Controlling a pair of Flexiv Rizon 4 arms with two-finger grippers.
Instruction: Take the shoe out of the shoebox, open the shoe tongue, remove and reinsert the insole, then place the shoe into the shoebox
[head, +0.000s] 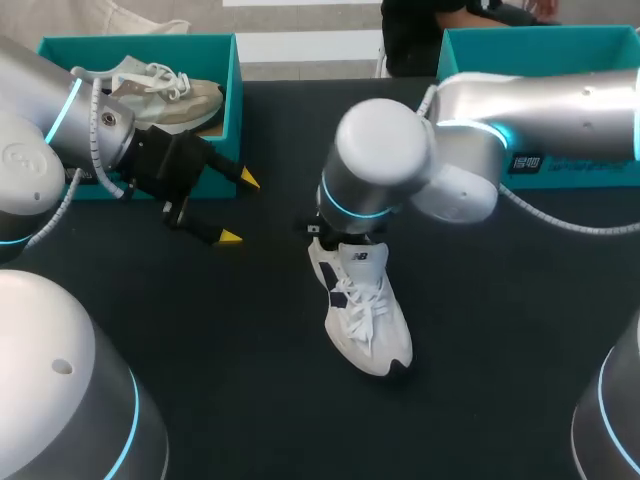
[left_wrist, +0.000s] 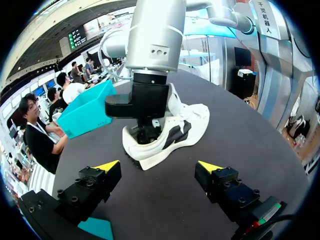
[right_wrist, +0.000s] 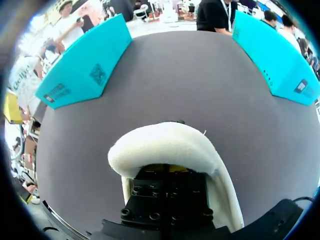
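Observation:
A white shoe (head: 368, 315) with dark side marks stands upright on the black table, toe toward the front edge. My right gripper (head: 333, 240) comes straight down into its heel opening. In the right wrist view the padded collar (right_wrist: 165, 142) wraps around the gripper (right_wrist: 165, 169), whose yellow tips are close together deep inside the shoe; what they touch is hidden. My left gripper (head: 238, 208) hovers to the shoe's left, open and holding nothing. From the left wrist, the shoe (left_wrist: 187, 125) lies ahead of the spread fingers (left_wrist: 159, 166), with the right gripper (left_wrist: 145, 131) sunk into it.
A teal shoebox (head: 232, 95) at the back left holds a beige shoe (head: 165, 95). A second teal shoebox (head: 470, 50) stands at the back right, behind my right arm, also seen beyond the shoe (left_wrist: 87, 110). Both boxes (right_wrist: 85, 70) (right_wrist: 272, 55) flank bare black tabletop.

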